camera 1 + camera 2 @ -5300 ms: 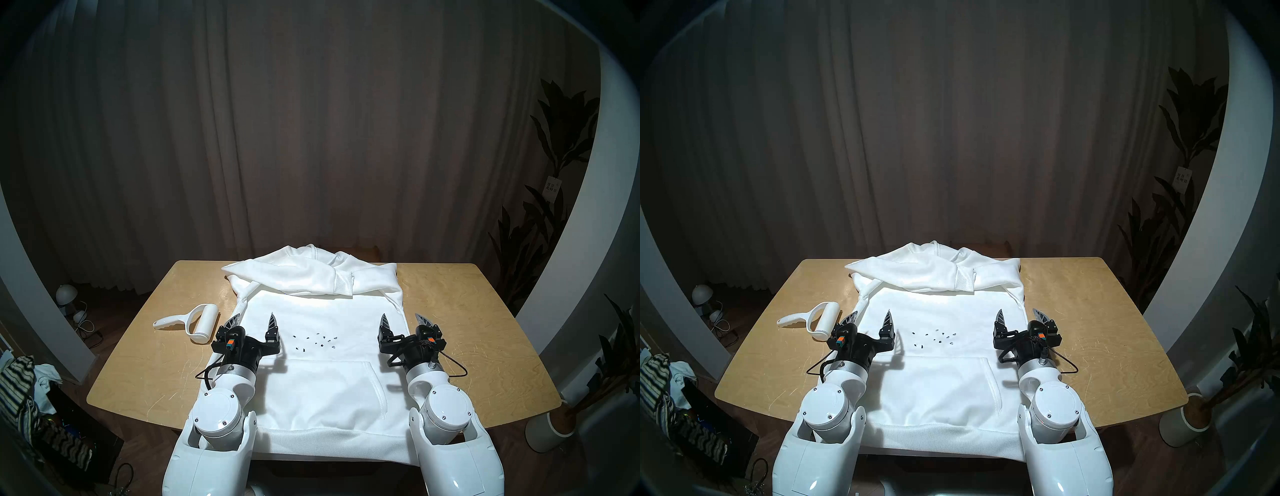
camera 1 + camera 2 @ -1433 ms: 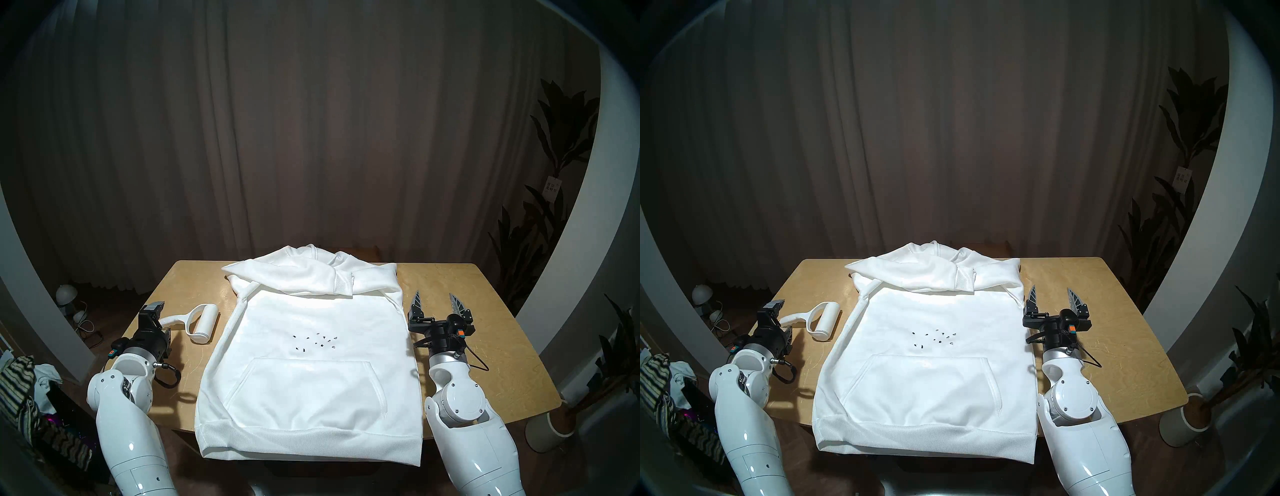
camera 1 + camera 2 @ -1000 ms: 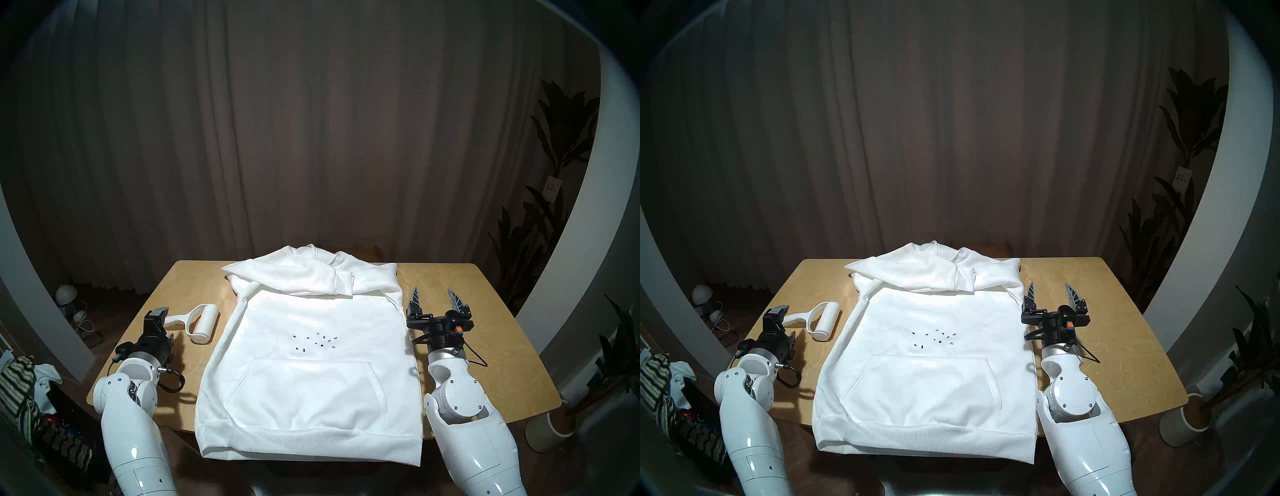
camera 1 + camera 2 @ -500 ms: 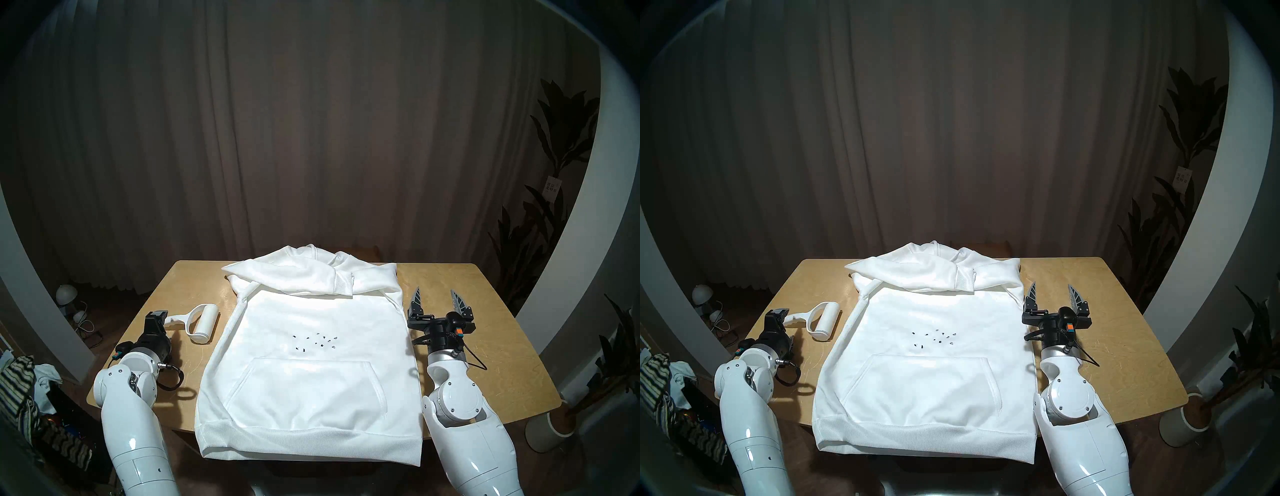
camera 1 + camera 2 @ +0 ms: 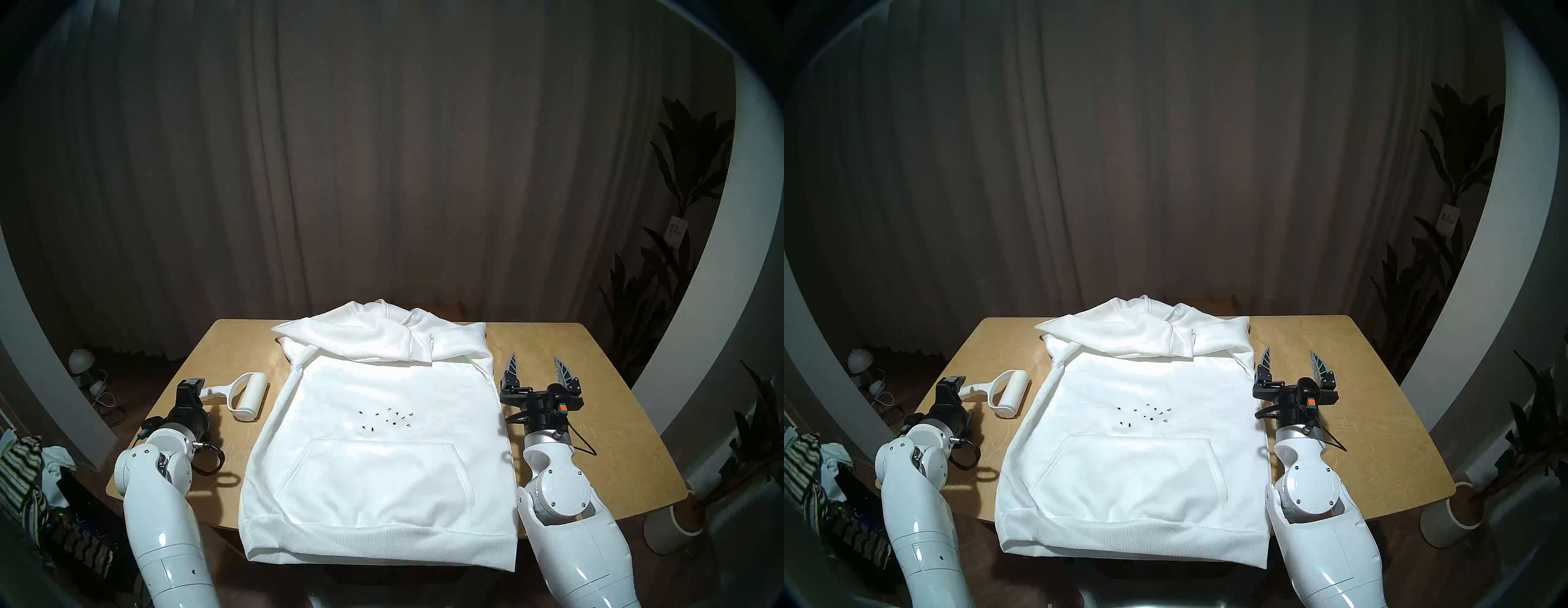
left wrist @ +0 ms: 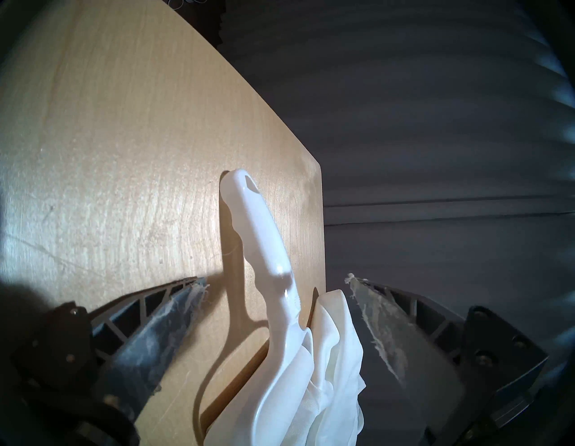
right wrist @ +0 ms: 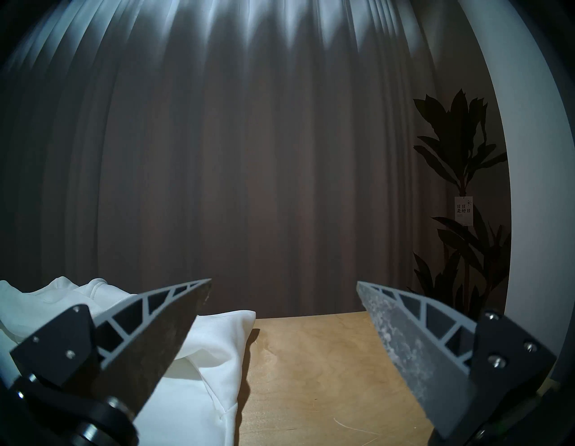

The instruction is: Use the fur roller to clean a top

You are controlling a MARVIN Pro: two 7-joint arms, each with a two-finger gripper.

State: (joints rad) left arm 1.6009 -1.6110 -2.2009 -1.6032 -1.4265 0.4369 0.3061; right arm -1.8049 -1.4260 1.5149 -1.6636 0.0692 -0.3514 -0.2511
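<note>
The white hooded sweatshirt (image 5: 382,467) lies flat on the wooden table (image 5: 594,424), hood at the far end, with several dark specks (image 5: 384,418) above its front pocket. The white fur roller (image 5: 250,395) lies on the table left of it, handle pointing left. My left gripper (image 5: 193,387) is at the handle's end. In the left wrist view my left gripper (image 6: 274,277) is open, and the handle (image 6: 264,236) lies between its fingers without being clamped. My right gripper (image 5: 536,361) is open and empty, above the table just right of the sweatshirt.
A striped cloth pile (image 5: 21,471) sits off the table at the lower left. A small lamp (image 5: 80,361) and cables lie on the floor at the left. A potted plant (image 5: 674,526) stands at the table's right front corner. Curtains hang behind.
Both arms have swung outward from over the sweatshirt. The left gripper reached the roller's handle and settled lower around it. The right gripper has barely shifted in the last second.
</note>
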